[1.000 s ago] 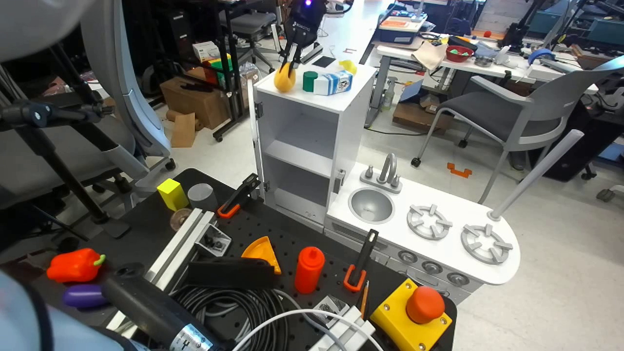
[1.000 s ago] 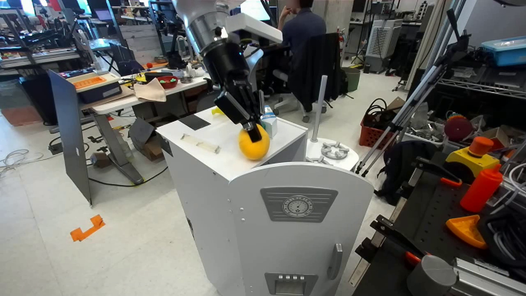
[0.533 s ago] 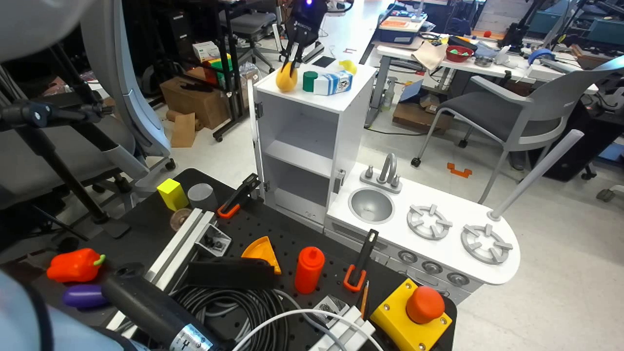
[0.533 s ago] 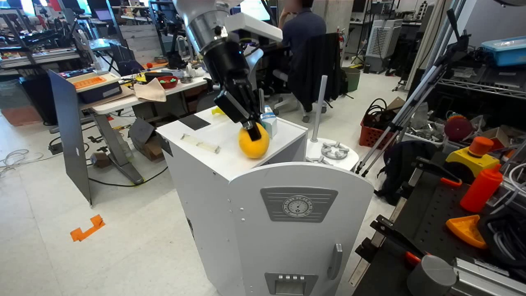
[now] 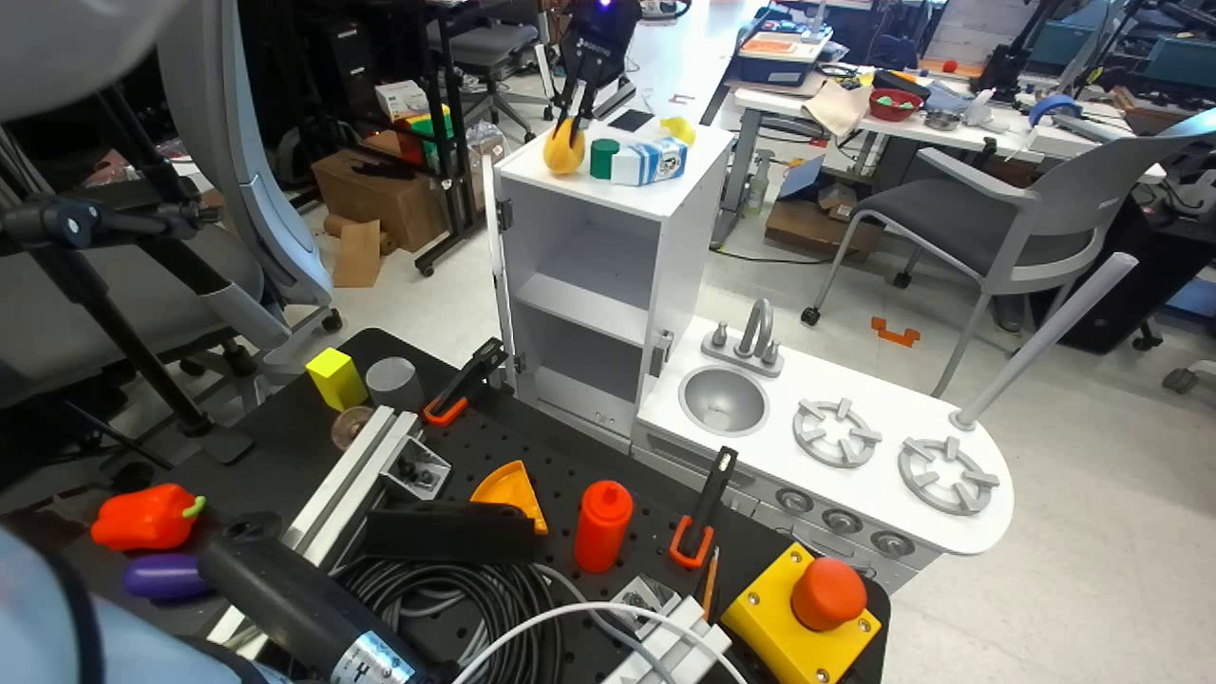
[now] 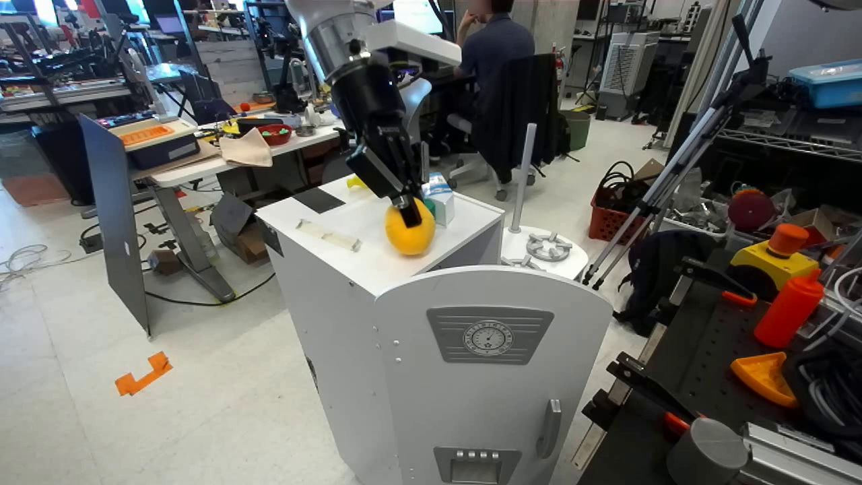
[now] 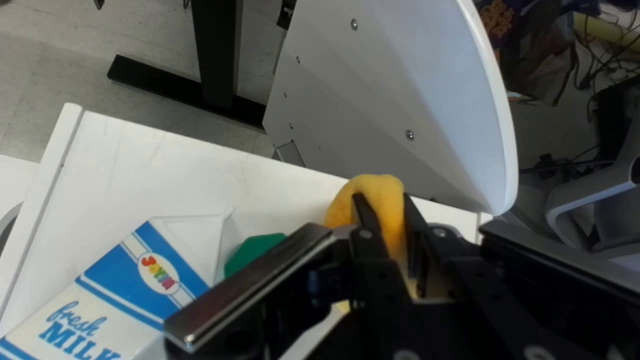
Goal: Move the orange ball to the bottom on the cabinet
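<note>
The orange ball (image 5: 559, 161) is at the front left of the white cabinet's (image 5: 693, 223) flat top, near the door-side edge. It shows in both exterior views (image 6: 409, 241) and in the wrist view (image 7: 340, 210). My gripper (image 5: 567, 126) reaches down from above with its black fingers pressed into both sides of the ball, denting it (image 7: 382, 200). I cannot tell whether the ball touches the top or hangs just above it. The cabinet's upper compartment (image 5: 594, 256) and lower compartment (image 5: 589, 375) face forward, and its door (image 6: 498, 391) stands open.
A green object (image 5: 602, 160) and a blue-and-white milk carton (image 5: 655, 161) lie close beside the ball. A yellow item (image 5: 678, 130) is at the back of the top. The sink-and-burner counter (image 5: 788, 389) joins the cabinet. A black workbench (image 5: 560, 456) stands in front.
The gripper and the ball have shifted slightly together, toward the green object and a little up in the picture. The fingers stay closed on the ball.
</note>
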You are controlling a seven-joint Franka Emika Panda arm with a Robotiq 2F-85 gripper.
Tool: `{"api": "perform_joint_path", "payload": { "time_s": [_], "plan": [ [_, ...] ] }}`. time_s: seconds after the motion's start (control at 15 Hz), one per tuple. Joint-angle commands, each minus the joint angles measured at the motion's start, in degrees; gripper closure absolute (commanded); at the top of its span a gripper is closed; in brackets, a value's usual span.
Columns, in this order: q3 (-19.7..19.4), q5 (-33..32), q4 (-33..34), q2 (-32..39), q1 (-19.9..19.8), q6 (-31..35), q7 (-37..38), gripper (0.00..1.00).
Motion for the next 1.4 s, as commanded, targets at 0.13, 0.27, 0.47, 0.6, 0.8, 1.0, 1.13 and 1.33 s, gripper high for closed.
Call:
{"api": "perform_joint_path", "payload": {
  "time_s": [0.13, 0.27, 0.47, 0.6, 0.8, 1.0, 1.13, 1.33],
  "plan": [
    [-0.54, -0.49, 2.64, 1.64, 0.41, 0.4, 1.59, 0.96],
    [-0.52, -0.42, 2.64, 1.67, 0.35, 0.28, 2.08, 0.96],
    [-0.26, 0.06, 2.57, 1.58, 0.13, -0.3, 3.32, 0.53],
    [-0.29, -0.03, 2.39, 1.35, 0.11, -0.09, 3.67, 0.38],
    [-0.38, -0.24, 2.39, 0.99, 0.23, 0.45, 3.87, 0.17],
    [-0.29, -0.19, 2.57, 0.45, 0.24, 0.92, 3.72, 0.0],
    [-0.26, -0.16, 2.89, -0.01, 0.21, 1.5, 3.52, 0.0],
    [-0.43, -0.41, 3.85, -0.58, 0.36, 4.27, 3.26, 0.0]
  ]
}}
